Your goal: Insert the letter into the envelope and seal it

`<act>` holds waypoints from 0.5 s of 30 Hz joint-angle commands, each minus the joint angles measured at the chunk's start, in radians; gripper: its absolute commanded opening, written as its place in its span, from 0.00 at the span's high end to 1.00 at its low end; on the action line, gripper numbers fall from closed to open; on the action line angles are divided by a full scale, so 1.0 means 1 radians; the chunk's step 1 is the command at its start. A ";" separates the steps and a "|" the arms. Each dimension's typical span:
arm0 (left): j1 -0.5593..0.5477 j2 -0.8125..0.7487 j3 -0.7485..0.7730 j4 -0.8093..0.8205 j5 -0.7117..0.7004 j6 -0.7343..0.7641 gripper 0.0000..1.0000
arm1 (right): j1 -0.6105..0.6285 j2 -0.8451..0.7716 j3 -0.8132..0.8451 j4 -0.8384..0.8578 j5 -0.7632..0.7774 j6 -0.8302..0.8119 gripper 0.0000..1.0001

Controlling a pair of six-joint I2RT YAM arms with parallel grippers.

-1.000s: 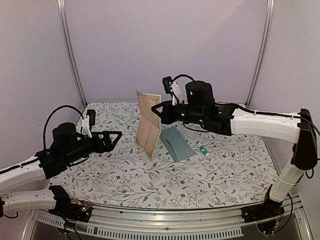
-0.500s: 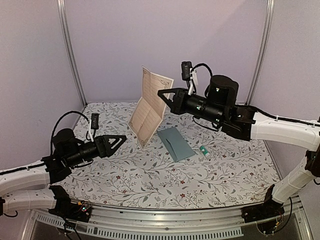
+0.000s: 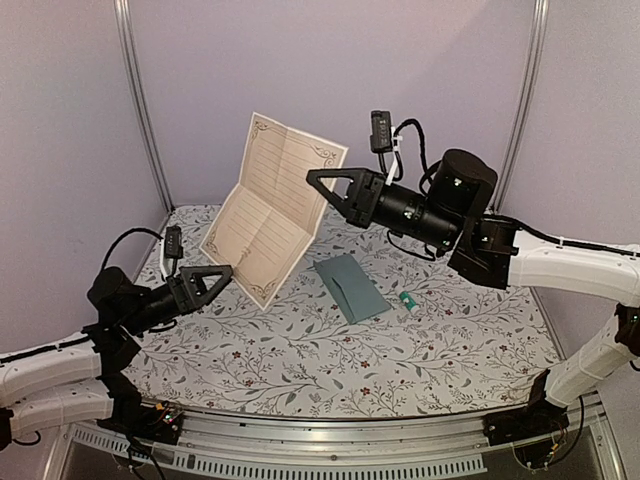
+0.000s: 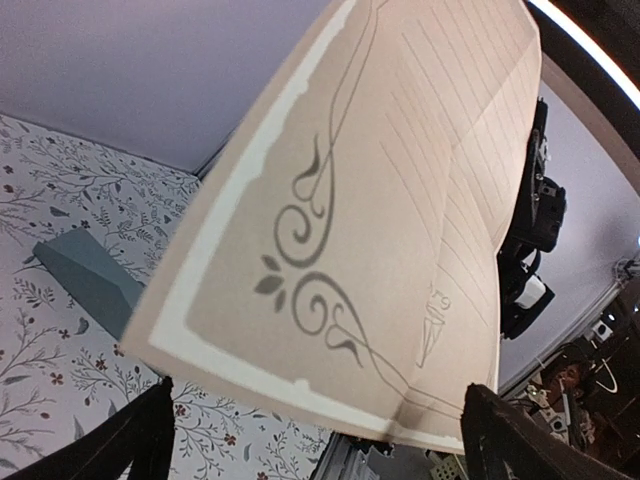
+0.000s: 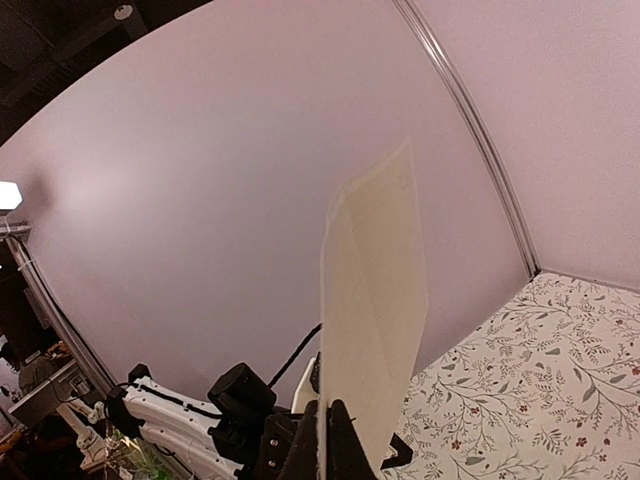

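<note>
In the overhead view, the letter (image 3: pixel 272 222) is held up in the air, left of centre in the frame, opened out and tilted, with its lined face toward the camera. Its right edge is pinched by the right gripper (image 3: pixel 322 192), which reaches in from the right. The left gripper (image 3: pixel 215 278) is seen at lower left with its fingers spread, just beside the letter's lower left edge; whether it touches the paper cannot be told. The envelope (image 3: pixel 350 287) lies flat on the floral tablecloth (image 3: pixel 300 360) below the centre of the frame, with a glue stick (image 3: pixel 407 300) to its right.

In the left wrist view, the letter (image 4: pixel 380 200) fills the upper centre above the wide-apart fingers (image 4: pixel 140 440). The envelope (image 4: pixel 85 275) is seen at the left edge.

In the right wrist view, the letter (image 5: pixel 375 300) is seen almost edge-on, rising from the bottom centre, where the fingers (image 5: pixel 300 450) are pressed together on it.
</note>
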 commanded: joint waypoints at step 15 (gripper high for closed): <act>0.048 0.030 -0.110 0.482 0.164 -0.127 0.29 | 0.026 0.046 -0.057 0.134 -0.133 0.061 1.00</act>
